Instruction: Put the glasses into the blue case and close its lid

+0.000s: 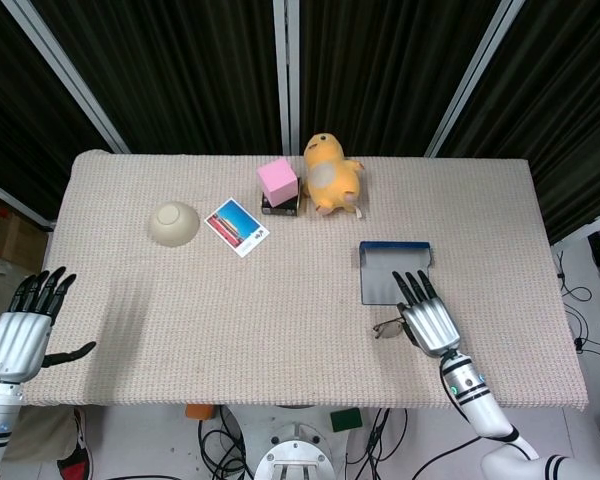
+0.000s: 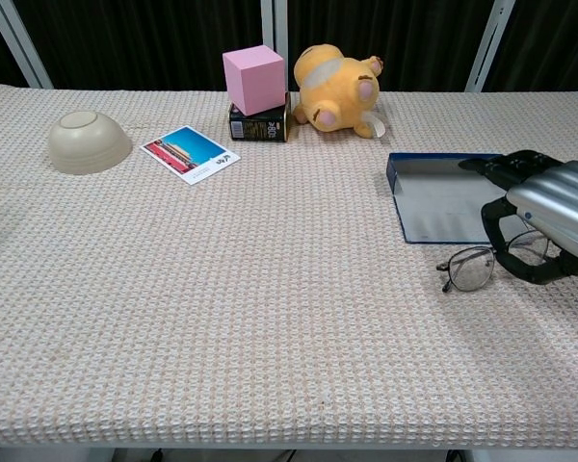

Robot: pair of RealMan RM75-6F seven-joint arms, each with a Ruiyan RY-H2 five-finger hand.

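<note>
The blue case [image 1: 394,268] lies open on the right side of the table, also seen in the chest view [image 2: 433,200]. The thin-framed glasses [image 2: 467,269] are just in front of its near edge, and show in the head view [image 1: 387,327] too. My right hand [image 2: 549,217] covers their right half, thumb curled under the frame, and holds them; its fingers reach over the case's near right corner. In the head view the right hand [image 1: 427,318] lies palm down. My left hand [image 1: 25,325] hangs beyond the table's front left corner, fingers spread, holding nothing.
At the back stand a pink cube [image 1: 278,181] on a dark box, and a yellow plush toy [image 1: 330,174]. An upturned beige bowl [image 1: 174,222] and a postcard [image 1: 237,226] lie to the left.
</note>
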